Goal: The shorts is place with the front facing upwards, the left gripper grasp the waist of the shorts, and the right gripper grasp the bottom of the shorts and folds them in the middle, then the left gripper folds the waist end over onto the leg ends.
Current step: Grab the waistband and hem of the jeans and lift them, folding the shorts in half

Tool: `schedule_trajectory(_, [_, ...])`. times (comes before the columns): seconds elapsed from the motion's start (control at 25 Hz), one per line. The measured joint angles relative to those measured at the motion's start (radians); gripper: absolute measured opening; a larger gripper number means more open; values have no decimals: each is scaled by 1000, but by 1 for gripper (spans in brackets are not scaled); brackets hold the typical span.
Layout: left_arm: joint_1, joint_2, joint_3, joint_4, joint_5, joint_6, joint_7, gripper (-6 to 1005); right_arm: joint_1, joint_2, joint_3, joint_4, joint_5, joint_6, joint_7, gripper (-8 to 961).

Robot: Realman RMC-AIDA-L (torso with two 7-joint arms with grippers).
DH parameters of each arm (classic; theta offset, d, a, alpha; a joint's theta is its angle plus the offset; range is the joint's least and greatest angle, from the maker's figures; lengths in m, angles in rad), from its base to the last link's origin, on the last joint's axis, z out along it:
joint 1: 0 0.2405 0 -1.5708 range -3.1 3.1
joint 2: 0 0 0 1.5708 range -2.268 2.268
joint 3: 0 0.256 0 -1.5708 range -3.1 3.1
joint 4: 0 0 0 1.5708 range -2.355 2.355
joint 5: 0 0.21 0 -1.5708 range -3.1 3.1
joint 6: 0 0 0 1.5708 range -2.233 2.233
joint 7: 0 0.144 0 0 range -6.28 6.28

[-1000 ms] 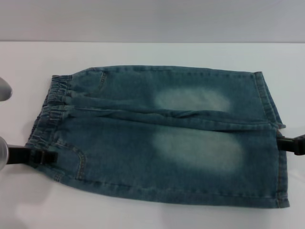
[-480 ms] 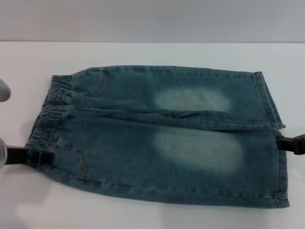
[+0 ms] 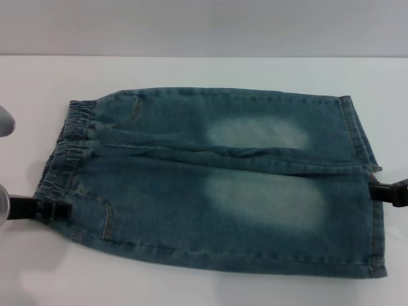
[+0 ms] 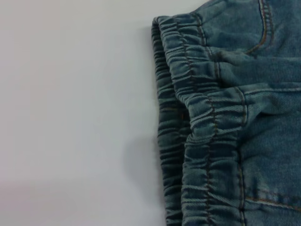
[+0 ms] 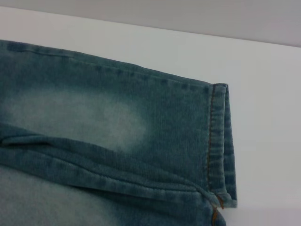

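Observation:
Blue denim shorts (image 3: 210,185) lie flat on the white table, front up, with the elastic waist (image 3: 64,153) at the left and the leg ends (image 3: 366,191) at the right. My left gripper (image 3: 51,209) sits low at the waist's near corner, touching the fabric edge. At the hem of the near leg, by the crotch split, is my right gripper (image 3: 387,192). The left wrist view shows the gathered waistband (image 4: 202,127) close up. In the right wrist view, the far leg's hem corner (image 5: 218,141) shows.
The white table (image 3: 204,70) runs bare around the shorts, with a grey wall behind its far edge. A pale rounded part of the left arm (image 3: 5,121) shows at the left border.
The left gripper has drawn back a little to the left at the waist corner. The shorts and the right gripper have hardly moved.

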Motion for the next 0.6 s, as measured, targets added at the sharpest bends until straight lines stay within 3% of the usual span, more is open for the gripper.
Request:
schedule_trajectory(0.16, [0, 0, -6, 7, -6, 2, 1, 749, 0, 0, -1, 0, 0, 0, 0, 778])
schedule_trajectory(0.6, [1, 0, -2, -14, -7, -15, 1, 496, 2, 0, -2, 2, 0, -3, 0, 778])
